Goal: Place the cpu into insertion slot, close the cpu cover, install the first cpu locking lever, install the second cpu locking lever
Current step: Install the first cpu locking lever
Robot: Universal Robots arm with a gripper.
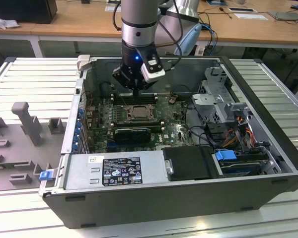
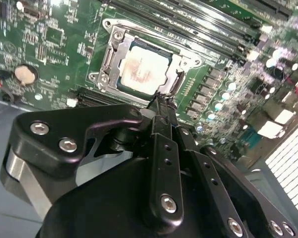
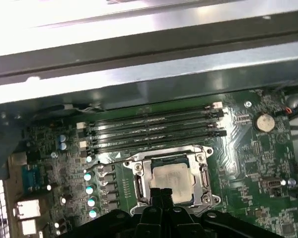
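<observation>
Exterior view: my gripper (image 1: 137,93) hangs just above the cpu (image 1: 139,112). Second wrist view: the cpu sits in the slot (image 2: 174,85), with the cover (image 2: 111,57) flat around it. First wrist view: jaws pinched together, empty. I judge the cpu light, stiff and fragile, so edges only.

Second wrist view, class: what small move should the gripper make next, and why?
Probably ease the gripper sideways toward the socket's raised locking lever: the chip already sits inside, the cover lies flat around it, and the gripper, shut, hovers there.
</observation>
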